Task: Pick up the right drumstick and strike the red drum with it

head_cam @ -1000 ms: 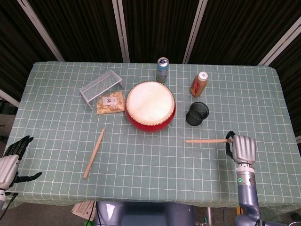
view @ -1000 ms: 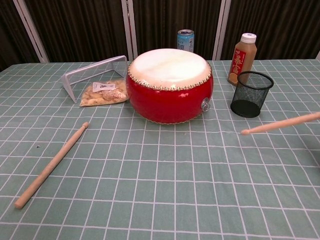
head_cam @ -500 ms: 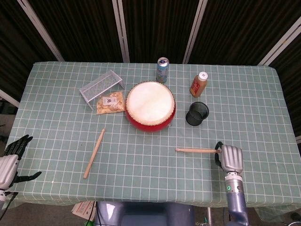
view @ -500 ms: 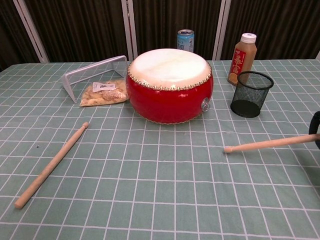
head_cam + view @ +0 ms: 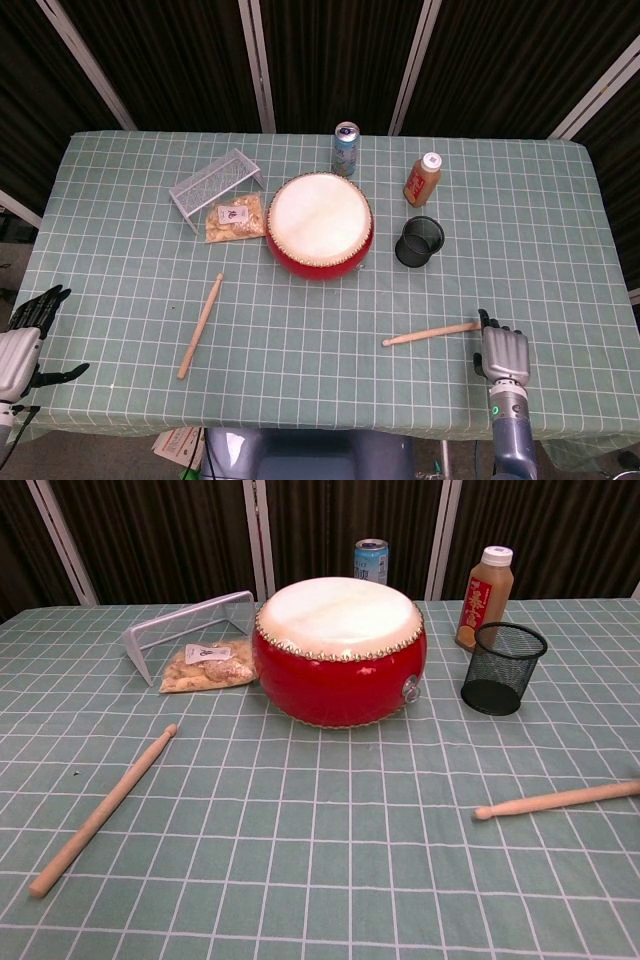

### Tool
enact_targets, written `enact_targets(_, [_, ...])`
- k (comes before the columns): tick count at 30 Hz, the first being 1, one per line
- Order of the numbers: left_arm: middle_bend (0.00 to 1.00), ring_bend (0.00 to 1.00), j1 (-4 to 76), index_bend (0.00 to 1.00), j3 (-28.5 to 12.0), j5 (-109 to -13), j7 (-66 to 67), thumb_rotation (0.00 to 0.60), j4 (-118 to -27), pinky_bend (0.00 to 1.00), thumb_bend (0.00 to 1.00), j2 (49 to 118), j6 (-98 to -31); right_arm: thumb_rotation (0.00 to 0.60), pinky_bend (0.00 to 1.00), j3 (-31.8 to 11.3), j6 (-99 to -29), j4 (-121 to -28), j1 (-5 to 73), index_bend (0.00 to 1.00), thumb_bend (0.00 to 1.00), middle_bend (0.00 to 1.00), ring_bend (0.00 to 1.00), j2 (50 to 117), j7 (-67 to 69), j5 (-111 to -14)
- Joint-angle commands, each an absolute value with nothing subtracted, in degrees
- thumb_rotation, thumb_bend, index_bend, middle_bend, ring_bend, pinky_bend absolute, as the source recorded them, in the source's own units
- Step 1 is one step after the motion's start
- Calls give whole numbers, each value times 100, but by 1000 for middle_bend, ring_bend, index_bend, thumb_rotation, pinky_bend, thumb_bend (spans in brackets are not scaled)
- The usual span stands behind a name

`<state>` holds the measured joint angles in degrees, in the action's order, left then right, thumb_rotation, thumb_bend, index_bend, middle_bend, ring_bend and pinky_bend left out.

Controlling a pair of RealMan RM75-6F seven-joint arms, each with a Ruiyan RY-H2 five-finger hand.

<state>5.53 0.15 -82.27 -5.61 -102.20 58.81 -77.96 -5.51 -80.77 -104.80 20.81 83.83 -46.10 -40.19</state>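
The right drumstick [image 5: 432, 333] lies flat on the tablecloth, tip pointing left, also low at the right edge of the chest view [image 5: 560, 799]. My right hand [image 5: 505, 352] sits just right of its butt end near the table's front edge, fingers stretched forward and not wrapped around the stick. The red drum [image 5: 320, 225] with its pale skin stands at the table's middle [image 5: 338, 650], well away from the stick. My left hand [image 5: 25, 340] hangs off the front left corner, fingers spread and empty.
A second drumstick [image 5: 201, 325] lies front left. Right of the drum stand a black mesh cup [image 5: 420, 242] and an orange bottle [image 5: 422, 179]. A can [image 5: 346, 148] is behind the drum. A wire rack [image 5: 216, 184] and a snack bag [image 5: 235, 217] are left.
My right hand came down and back toward the front edge. The drumstick it held in the air now lies on the cloth, and the fingers have come off it. The left hand stayed still.
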Motion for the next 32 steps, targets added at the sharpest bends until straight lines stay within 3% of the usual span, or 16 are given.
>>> enact_targets(1, [0, 0, 550, 0, 13, -8224, -555, 600, -10220, 0, 0, 5885, -7802, 600, 315, -528, -8105, -10555, 2077, 86, 441, 258, 327, 8255, -4606, -4137])
enact_targets(7, [0, 0, 543, 0, 1, -8231, -511, 600, -10209, 0, 0, 5907, -7837, 600, 256, -432, -8344, -10715, 1952, 86, 439, 239, 309, 7687, -4199, -5057])
enact_targets(12, [0, 0, 530, 0, -7, -8243, -471, 600, -10173, 0, 0, 5937, -7882, 600, 154, -295, -8589, -10593, 1723, 25, 424, 142, 202, 7091, -3425, -6152])
enact_targets(17, [0, 0, 512, 0, -12, -8345, -354, 600, -10064, 0, 0, 5995, -7995, 600, 112, -20, -8814, -10120, 1420, 0, 383, 64, 106, 6627, -2415, -7253])
enact_targets(25, [0, 0, 425, 0, -5, -8600, 137, 600, -9693, 0, 0, 6216, -8349, 600, 104, 236, -9380, -9232, 988, 0, 347, 0, 37, 6547, -1009, -8440])
enact_targets(32, [0, 0, 413, 0, 35, -8748, 166, 600, -9575, 0, 0, 6235, -8417, 600, 103, 104, -9377, -9013, 895, 0, 347, 0, 27, 6692, -610, -8522])
